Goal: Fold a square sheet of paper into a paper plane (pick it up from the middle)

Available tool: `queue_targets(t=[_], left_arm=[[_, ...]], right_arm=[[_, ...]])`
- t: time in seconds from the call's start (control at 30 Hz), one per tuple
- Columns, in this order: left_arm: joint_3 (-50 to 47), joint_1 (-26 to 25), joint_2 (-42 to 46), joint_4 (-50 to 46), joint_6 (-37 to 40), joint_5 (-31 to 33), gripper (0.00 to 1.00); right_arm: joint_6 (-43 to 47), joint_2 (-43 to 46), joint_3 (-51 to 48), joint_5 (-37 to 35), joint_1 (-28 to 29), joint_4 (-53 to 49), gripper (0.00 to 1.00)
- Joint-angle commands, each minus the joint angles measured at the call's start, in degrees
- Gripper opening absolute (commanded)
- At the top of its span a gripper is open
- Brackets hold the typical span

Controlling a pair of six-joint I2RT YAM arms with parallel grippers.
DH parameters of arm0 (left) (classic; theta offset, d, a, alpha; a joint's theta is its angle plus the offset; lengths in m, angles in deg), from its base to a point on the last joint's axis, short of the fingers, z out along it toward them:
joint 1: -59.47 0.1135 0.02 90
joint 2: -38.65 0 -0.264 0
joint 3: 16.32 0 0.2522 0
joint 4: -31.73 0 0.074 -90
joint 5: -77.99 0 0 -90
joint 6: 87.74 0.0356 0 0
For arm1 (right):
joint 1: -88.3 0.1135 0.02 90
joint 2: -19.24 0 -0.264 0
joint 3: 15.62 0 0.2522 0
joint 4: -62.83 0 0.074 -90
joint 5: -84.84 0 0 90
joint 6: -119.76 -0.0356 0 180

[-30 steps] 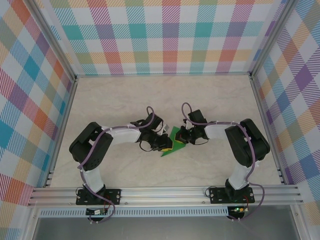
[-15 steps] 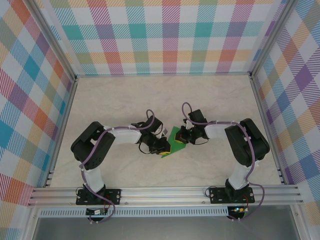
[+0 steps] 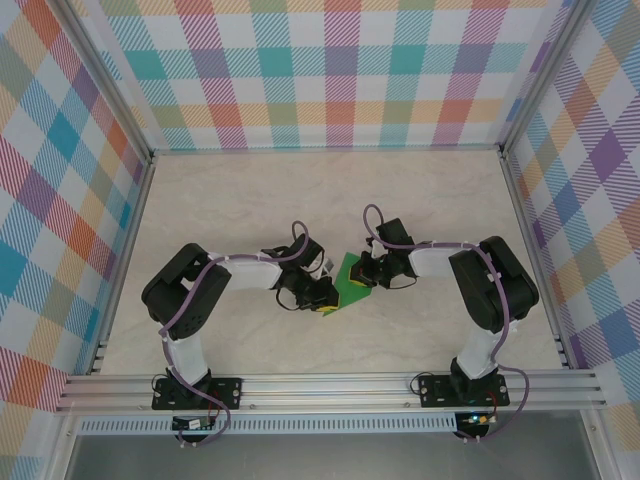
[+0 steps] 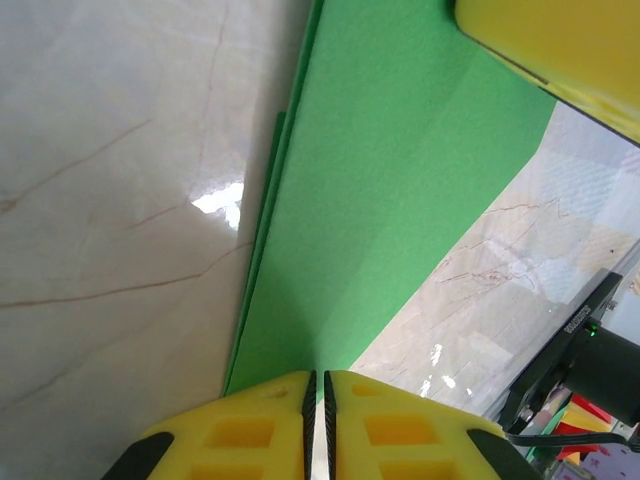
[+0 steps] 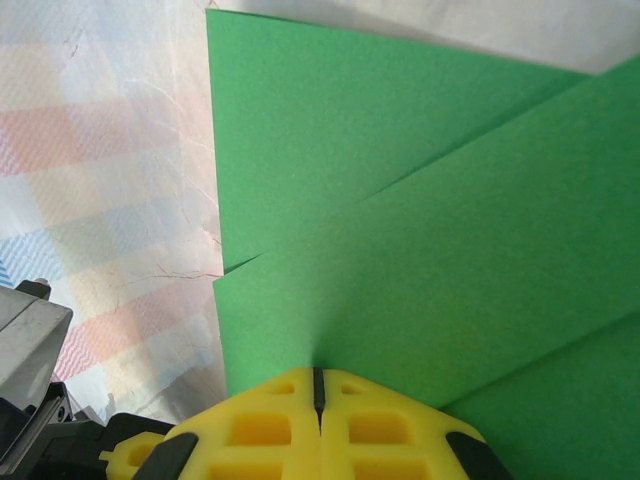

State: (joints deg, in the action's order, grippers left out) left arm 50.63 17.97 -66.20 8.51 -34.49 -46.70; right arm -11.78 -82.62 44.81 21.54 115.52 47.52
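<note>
The green sheet of paper [image 3: 352, 279] lies in the middle of the table between my two grippers, partly folded, with layered edges and creases. In the left wrist view the paper [image 4: 400, 200] runs away from my left gripper [image 4: 318, 378], whose yellow jaws are pinched to a thin slit at its near tip. My left gripper [image 3: 327, 300] sits at the paper's lower left. My right gripper [image 3: 367, 272] is at its right side. In the right wrist view the paper [image 5: 420, 230] shows overlapping flaps, and my right gripper [image 5: 318, 372] is shut on its edge.
The pale marble table [image 3: 250, 200] stretches to checked walls [image 3: 330, 70] at the back and sides. An aluminium rail [image 3: 330, 390] carries both arm bases along the near edge. A yellow finger of the right gripper [image 4: 560, 50] shows at the top right of the left wrist view.
My left gripper has crept a little towards the near edge and closed slightly, with the paper's lower-left tip still showing past its fingers. The right arm has stayed put.
</note>
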Motion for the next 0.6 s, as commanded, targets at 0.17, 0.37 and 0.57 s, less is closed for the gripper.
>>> queue_targets(t=[0.17, 0.37, 0.57], left_arm=[[-8.36, -0.13, 0.32, -0.42, 2.47, 0.94, 0.11], [-13.29, 1.56, 4.17, -2.02, 3.91, 0.38, 0.08], [-13.77, 2.64, 11.67, -3.29, 5.3, -2.41, 0.04]], right_arm=[[1.07, -4.96, -1.18, -8.46, 0.2, -6.66, 0.0], [0.93, -5.54, -1.32, -10.1, 0.2, -8.32, 0.0], [0.76, -5.52, -1.32, -10.01, 0.2, -8.24, 0.0]])
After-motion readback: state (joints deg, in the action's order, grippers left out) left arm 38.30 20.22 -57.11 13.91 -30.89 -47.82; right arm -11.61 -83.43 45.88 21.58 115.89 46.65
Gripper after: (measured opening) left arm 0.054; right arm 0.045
